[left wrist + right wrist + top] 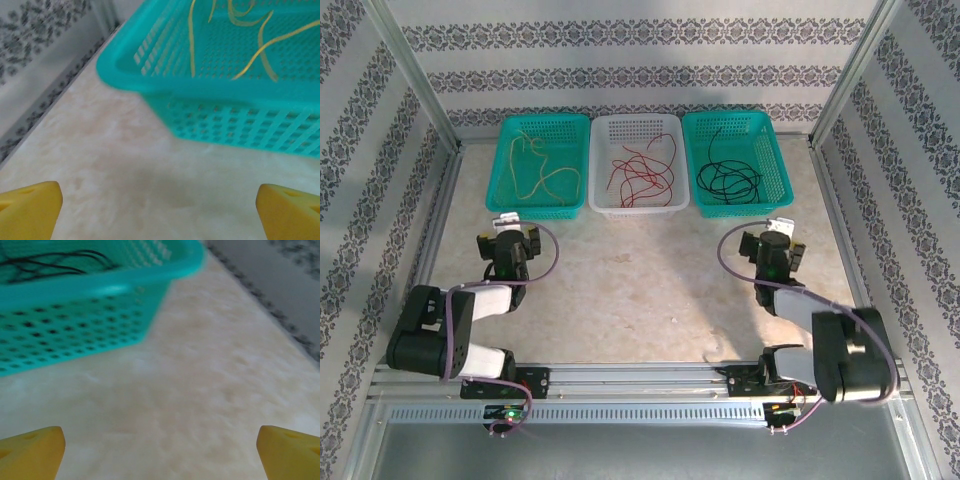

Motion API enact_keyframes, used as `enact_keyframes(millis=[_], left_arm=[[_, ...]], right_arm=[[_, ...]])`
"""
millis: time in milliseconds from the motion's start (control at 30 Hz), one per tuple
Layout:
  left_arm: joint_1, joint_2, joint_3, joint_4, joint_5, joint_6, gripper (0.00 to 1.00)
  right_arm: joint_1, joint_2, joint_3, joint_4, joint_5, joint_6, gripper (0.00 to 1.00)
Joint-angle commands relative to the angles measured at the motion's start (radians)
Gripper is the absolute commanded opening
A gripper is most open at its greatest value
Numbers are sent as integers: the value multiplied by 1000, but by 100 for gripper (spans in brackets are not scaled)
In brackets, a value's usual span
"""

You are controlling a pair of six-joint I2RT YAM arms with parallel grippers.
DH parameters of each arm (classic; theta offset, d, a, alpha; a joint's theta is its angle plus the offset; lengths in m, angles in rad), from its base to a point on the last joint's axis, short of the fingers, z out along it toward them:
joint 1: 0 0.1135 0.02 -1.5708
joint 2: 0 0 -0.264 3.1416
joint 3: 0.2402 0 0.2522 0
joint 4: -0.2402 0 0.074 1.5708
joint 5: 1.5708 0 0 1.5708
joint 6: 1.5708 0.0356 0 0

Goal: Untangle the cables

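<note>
The cables lie sorted in three baskets at the back of the table. Yellow cables (535,165) are in the left teal basket (542,208), red cables (638,175) in the white basket (638,207), and black cables (725,180) in the right teal basket (745,205). My left gripper (506,222) hovers open just in front of the left basket, nothing between its yellow fingertips (30,207). Yellow cables (191,40) show over the basket wall (225,125). My right gripper (778,228) is open and empty before the right basket (75,325), black cables (50,265) inside it.
Patterned walls and aluminium posts (415,70) enclose the table on three sides. A metal rail (640,378) at the near edge carries both arm bases. Bare beige tabletop (640,280) stretches between the arms and the baskets.
</note>
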Motion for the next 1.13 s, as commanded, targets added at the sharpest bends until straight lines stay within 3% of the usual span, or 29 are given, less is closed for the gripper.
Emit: enact_keyframes(millis=[0,67,100,133,167,200,233,300,400,600,800,933,1100], left_arm=[[24,122,-32,330,134,17,99],[25,131,-12,236,225,23,99],[26,195,-11,344,219,39,99],[31,225,-17,401,214,39,99],[50,165,4,232,250,4,99],[73,156,22,191,273,-17,99],[75,201,11,307,270,-3,99],[77,170,10,240,278,-21,99],[74,194,12,285,265,-4,99],[72,188,56,193,423,53,99],[71,186,51,197,422,54,99],[71,186,54,191,424,54,99],[71,186,52,196,422,54,99]], right_arm=[[-16,90,58,249,-219,-107,98],[-24,234,0,483,-273,-117,98],[-27,279,-18,597,-274,-112,98],[-34,240,8,483,-257,-98,98],[-42,210,56,351,-227,-78,98],[-42,223,60,366,-217,-79,98],[-41,246,46,436,-214,-77,98],[-40,237,51,410,-212,-76,98],[-40,240,49,419,-213,-78,98],[-34,238,48,418,-206,-84,98],[-33,239,49,417,-206,-84,98],[-56,247,71,387,-308,-88,98],[-46,237,59,397,-293,-96,98]])
